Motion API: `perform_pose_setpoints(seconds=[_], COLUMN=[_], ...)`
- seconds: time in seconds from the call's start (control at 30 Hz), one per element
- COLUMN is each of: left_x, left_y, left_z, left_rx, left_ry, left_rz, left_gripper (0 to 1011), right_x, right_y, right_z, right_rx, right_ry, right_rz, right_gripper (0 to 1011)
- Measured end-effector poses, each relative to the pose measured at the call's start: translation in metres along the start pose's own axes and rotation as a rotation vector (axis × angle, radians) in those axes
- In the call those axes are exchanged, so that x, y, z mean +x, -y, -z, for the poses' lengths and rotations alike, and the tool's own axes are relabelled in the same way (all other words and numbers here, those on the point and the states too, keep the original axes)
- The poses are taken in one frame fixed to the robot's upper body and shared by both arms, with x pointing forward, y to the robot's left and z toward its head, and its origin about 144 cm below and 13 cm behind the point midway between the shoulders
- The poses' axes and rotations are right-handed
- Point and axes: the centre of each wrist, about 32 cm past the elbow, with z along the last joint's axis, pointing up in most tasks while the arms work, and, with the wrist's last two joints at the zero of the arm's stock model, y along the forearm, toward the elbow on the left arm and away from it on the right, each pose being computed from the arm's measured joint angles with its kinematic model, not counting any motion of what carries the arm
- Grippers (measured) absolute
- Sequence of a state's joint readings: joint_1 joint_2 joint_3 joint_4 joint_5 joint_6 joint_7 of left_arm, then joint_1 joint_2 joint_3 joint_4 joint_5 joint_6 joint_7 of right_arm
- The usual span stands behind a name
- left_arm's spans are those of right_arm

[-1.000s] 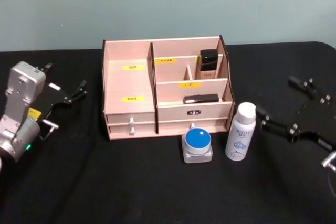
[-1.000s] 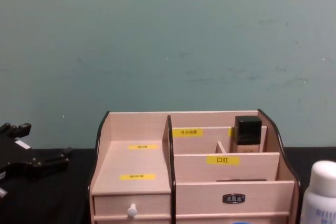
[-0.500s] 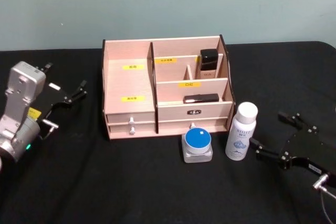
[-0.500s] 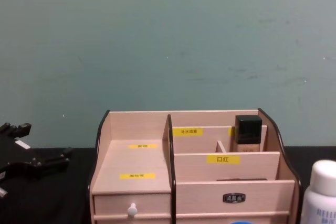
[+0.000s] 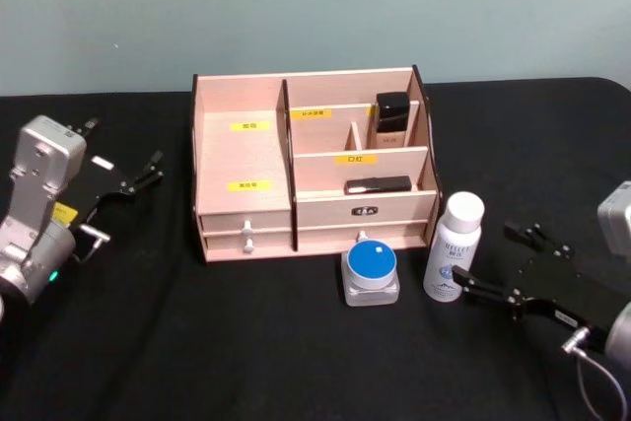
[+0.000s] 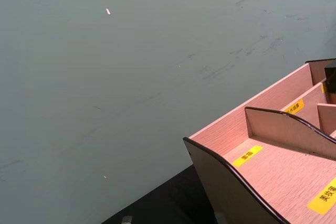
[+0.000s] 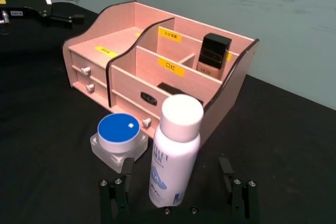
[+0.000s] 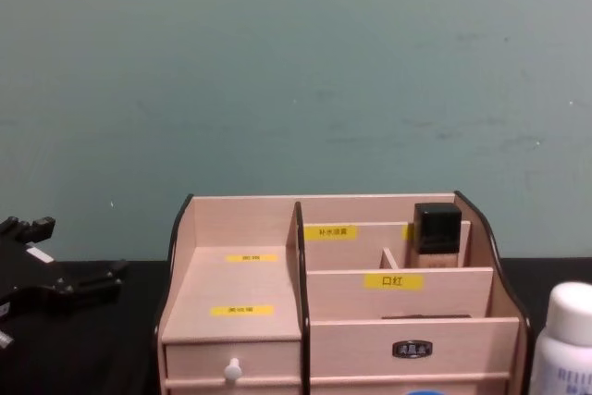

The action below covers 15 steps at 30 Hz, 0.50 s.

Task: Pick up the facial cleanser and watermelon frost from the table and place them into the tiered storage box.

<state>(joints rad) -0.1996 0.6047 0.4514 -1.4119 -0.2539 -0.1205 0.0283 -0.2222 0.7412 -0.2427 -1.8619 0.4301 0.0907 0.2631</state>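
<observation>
Head view: right gripper [image 5: 486, 257] low over the table [image 5: 246, 342], jaws apart, tips just beside the upright facial cleanser [image 5: 454, 248]. Watermelon frost [image 5: 371, 265] stands left of it; both stand in front of the tiered storage box [image 5: 244, 157].
Left wrist view: tiered storage box, left wall and upper shelf.
Right wrist view: watermelon frost close beside facial cleanser.
Chest view: left gripper [image 8: 79, 247] idle at far left, jaws apart.

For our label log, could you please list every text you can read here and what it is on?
"口红": yellow label on the box's middle right tier.
Other yellow labels: too small to read.
Dark front plate: unreadable.
White bottle's blue lettering: blurred, unreadable.
Beige bottle's print: too small.
</observation>
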Motion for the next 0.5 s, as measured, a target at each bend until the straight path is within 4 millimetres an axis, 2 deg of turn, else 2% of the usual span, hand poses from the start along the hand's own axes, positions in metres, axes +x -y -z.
perform_pose_setpoints(seconds=[0.5], left_x=[0.000], left_y=[0.000], left_z=[0.000], left_rx=[0.000], left_ry=[0.000], left_rz=[0.000], left_gripper=[1010], right_x=[0.001], right_y=[-0.033], right_z=[0.006], right_rx=[0.041], right_ry=[-0.003], right_rz=[-0.022], right_gripper=[1002])
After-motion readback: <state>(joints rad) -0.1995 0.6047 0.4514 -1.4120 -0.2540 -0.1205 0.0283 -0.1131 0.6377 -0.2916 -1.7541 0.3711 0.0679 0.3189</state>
